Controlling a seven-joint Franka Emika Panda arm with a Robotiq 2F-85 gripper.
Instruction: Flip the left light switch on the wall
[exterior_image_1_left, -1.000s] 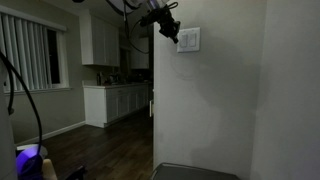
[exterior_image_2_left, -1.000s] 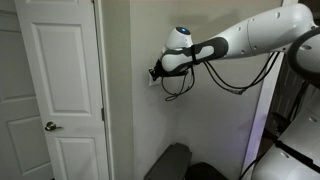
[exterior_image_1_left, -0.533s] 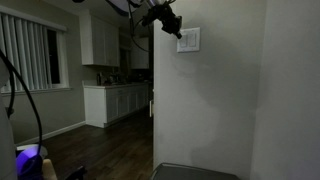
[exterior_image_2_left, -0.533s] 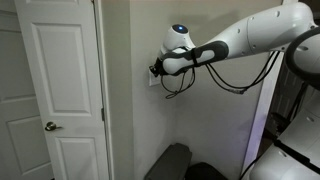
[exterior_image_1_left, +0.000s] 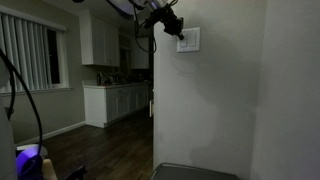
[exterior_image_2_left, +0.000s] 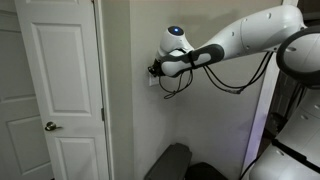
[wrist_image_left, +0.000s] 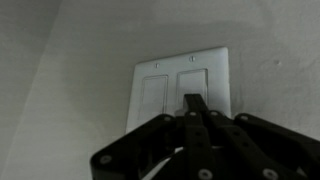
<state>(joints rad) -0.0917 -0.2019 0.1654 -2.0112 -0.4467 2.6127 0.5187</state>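
Observation:
The white two-switch plate (wrist_image_left: 185, 80) sits on the pale wall (wrist_image_left: 70, 60). In the wrist view the switch beside the left light switch (wrist_image_left: 153, 96) is bare. My gripper (wrist_image_left: 193, 100) is shut, with its joined fingertips in front of the left light switch. In both exterior views the gripper (exterior_image_1_left: 173, 27) (exterior_image_2_left: 153, 71) is right at the plate (exterior_image_1_left: 189, 39) on the wall (exterior_image_2_left: 135, 120). Whether the tips touch the plate cannot be told.
A white panelled door (exterior_image_2_left: 60, 90) stands beside the wall. White kitchen cabinets (exterior_image_1_left: 112, 102) and a window with blinds (exterior_image_1_left: 30, 55) lie beyond the wall's corner. A dark rounded object (exterior_image_2_left: 170, 162) stands low by the wall. My arm (exterior_image_2_left: 250, 40) reaches in from the side.
The gripper has edged slightly upward and closer to the switch plate. It stays shut.

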